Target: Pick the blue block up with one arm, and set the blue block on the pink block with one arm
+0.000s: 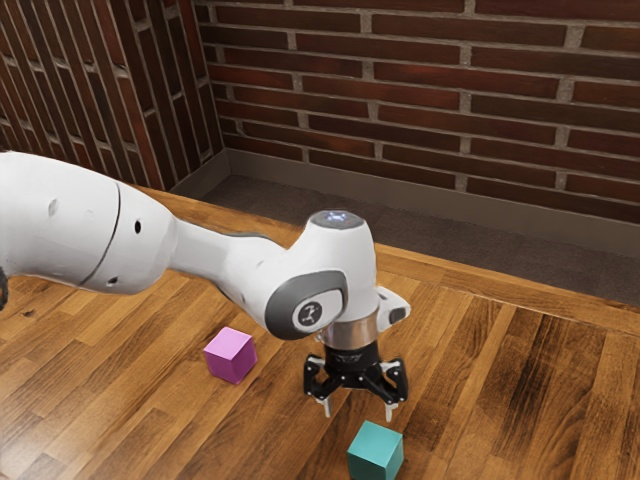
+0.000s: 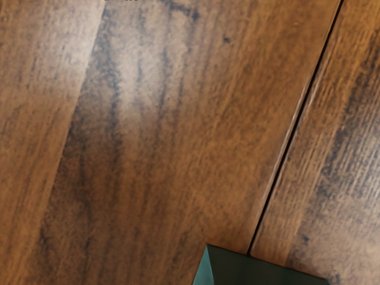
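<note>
Reaching for the pick is the step in hand, as I judge it. In the exterior view my black two-finger tool (image 1: 358, 407) hangs just above the brown wooden plank bench (image 1: 520, 350), its fingers spread apart with nothing between them, touching neither block. The small teal-tinted blue block (image 1: 376, 450) sits on the bench just beside the tool, a little nearer the camera and toward the exterior view's right. The small magenta-tinted pink block (image 1: 230, 354) rests apart toward the exterior view's left. The next move, I reckon, calls for shifting over the blue block, lowering until the fingers straddle it, then closing. In the wrist view, bare bench (image 2: 178, 119) boards lie under my hand and one corner of the blue block (image 2: 255, 272) pokes in at the edge, so I am not yet centred over it.
</note>
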